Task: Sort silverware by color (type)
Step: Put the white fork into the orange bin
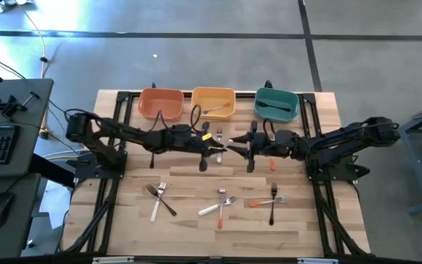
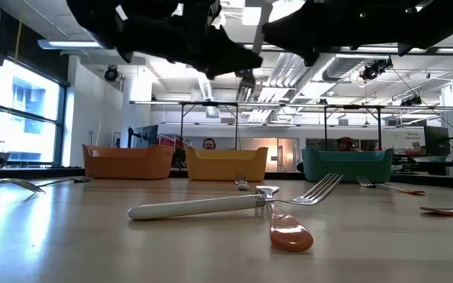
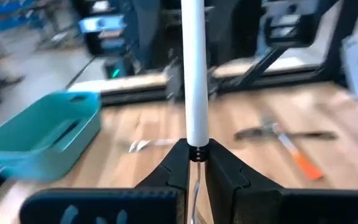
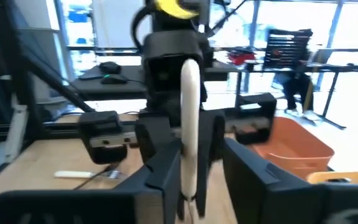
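Observation:
A white-handled fork (image 3: 195, 74) of the silverware stands upright in the air above the table's middle, handle up. My left gripper (image 3: 196, 157) (image 1: 220, 149) is shut on it. My right gripper (image 4: 207, 171) (image 1: 239, 144) faces it from the other side. Its fingers are open on either side of the same fork (image 4: 189, 124). Several more forks lie flat on the near half of the table in groups at the left (image 1: 160, 198), middle (image 1: 220, 204) and right (image 1: 269, 199). My left gripper pinches the fork's neck (image 3: 196, 149), where the white handle ends and the metal begins, between its two fingertips. The fingers come about level from the table's left and lie across the fork. The fork is upright, handle up, clear of the table. My right gripper stands around the handle's lower part (image 4: 188, 180); I cannot tell whether a finger touches it.
Three bins stand in a row at the far edge: orange (image 1: 160, 103), yellow (image 1: 212, 103) with a fork in it, teal (image 1: 277, 104) with a black fork. An orange-handled piece (image 1: 272, 163) lies under the right arm.

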### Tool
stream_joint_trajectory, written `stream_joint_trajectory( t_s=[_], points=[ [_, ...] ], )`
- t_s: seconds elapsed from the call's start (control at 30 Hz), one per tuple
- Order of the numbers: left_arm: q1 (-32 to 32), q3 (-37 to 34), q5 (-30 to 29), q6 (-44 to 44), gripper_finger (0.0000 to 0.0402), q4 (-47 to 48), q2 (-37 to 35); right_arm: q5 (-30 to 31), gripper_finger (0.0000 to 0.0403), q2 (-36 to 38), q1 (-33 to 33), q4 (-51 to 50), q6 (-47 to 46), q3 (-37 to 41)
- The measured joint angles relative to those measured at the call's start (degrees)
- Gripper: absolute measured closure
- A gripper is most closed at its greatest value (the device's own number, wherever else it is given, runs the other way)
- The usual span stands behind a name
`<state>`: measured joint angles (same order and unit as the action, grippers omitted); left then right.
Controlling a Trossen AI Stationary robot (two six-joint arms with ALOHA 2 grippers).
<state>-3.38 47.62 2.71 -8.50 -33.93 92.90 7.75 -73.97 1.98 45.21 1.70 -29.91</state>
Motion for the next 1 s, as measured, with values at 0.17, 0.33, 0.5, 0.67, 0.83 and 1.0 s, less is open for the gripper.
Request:
stream_joint_trajectory(
  t_s=[0.17,0.33,0.5,0.67,0.83,1.0],
  points=[
    [-1.25,0.05,-8.94,-1.24,0.0385,16.51,-7.67,2.48,0.0272,0.0,0.02,-0.29,1.71,0.0],
    [-4.84,0.07,-17.52,-5.51,0.0385,38.07,-16.63,3.3,0.0281,0.0,0.02,-1.7,2.82,0.0],
    [-12.64,0.07,-26.3,-14.54,0.0385,56.73,-23.68,3.36,0.0318,0.0,-0.11,-2.32,4.44,0.0],
    [-22.57,0.07,-27.31,-22.49,0.0385,63.53,-24.8,3.35,0.0368,0.0,-0.11,-2.35,5.79,-0.02],
    [-30.81,0.15,-30.59,-31.67,0.0385,64.0,-20.36,3.32,0.04,0.0,-0.11,-2.44,6.31,-0.02],
    [-36.14,2.06,-32.06,-40.33,0.0385,64.13,-13.47,3.27,0.0395,0.0,-0.11,-2.51,6.31,-0.02]
  ],
)
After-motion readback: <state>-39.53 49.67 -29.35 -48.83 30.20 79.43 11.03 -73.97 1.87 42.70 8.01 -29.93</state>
